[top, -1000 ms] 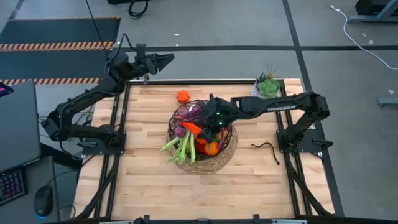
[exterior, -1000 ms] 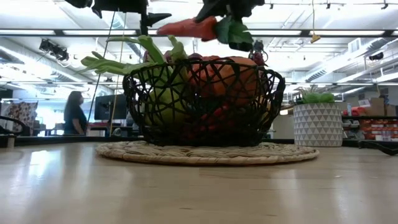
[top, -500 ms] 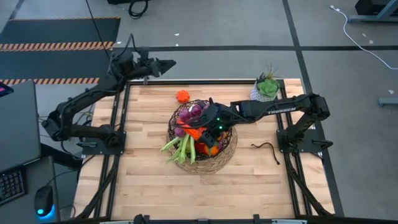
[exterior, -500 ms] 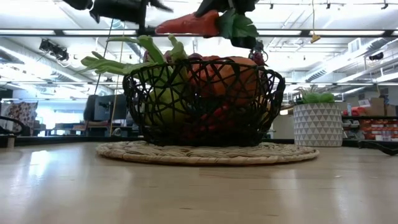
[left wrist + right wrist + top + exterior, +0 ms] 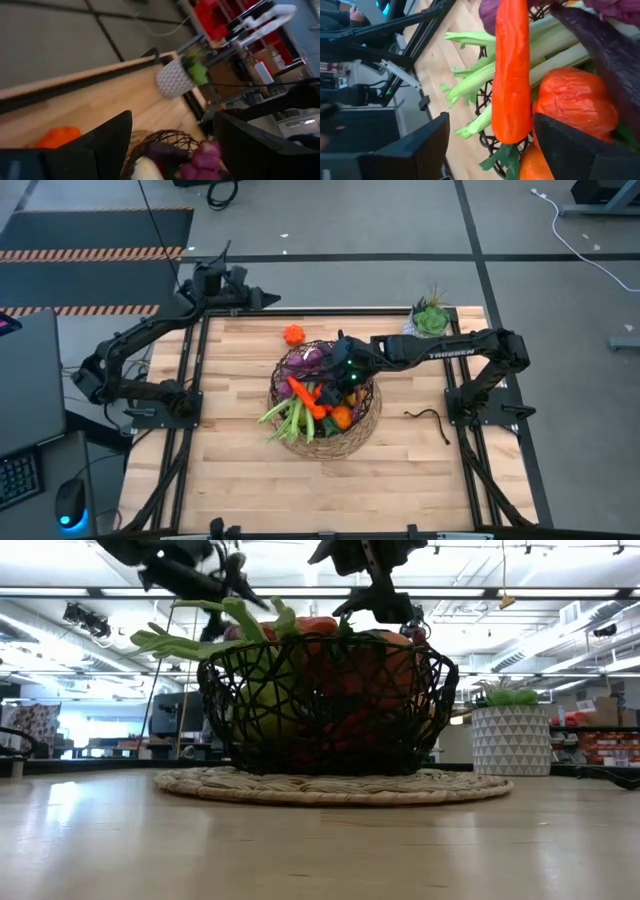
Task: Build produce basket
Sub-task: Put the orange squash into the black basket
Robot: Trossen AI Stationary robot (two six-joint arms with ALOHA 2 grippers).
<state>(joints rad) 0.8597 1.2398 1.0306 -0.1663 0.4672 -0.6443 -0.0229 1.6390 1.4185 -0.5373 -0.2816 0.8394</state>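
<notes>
The dark wire basket (image 5: 372,418) (image 5: 420,730) stands on its tan wicker base mid-table, heaped with produce. A red-orange carrot (image 5: 299,391) (image 5: 510,75) lies on top of the heap, across the green celery stalks (image 5: 284,418) (image 5: 470,85), whose leaves stick out over the rim. Purple grapes (image 5: 305,360) lie at the far side. My right gripper (image 5: 338,377) (image 5: 490,120) (image 5: 375,606) hovers open just above the heap, a finger on either side of the carrot, apart from it. My left gripper (image 5: 262,298) (image 5: 170,145) is open, raised over the far left corner.
An orange pepper (image 5: 293,334) (image 5: 57,137) lies on the table just beyond the basket's far rim. A green plant in a white pot (image 5: 430,321) (image 5: 510,735) stands at the far right corner. A black cord (image 5: 428,420) lies right of the basket.
My right gripper has stayed over the basket and let go of the carrot. The carrot hung level above the rim; it now lies on the heap inside the basket. My left gripper has sunk well down and tipped downward at the far left corner.
</notes>
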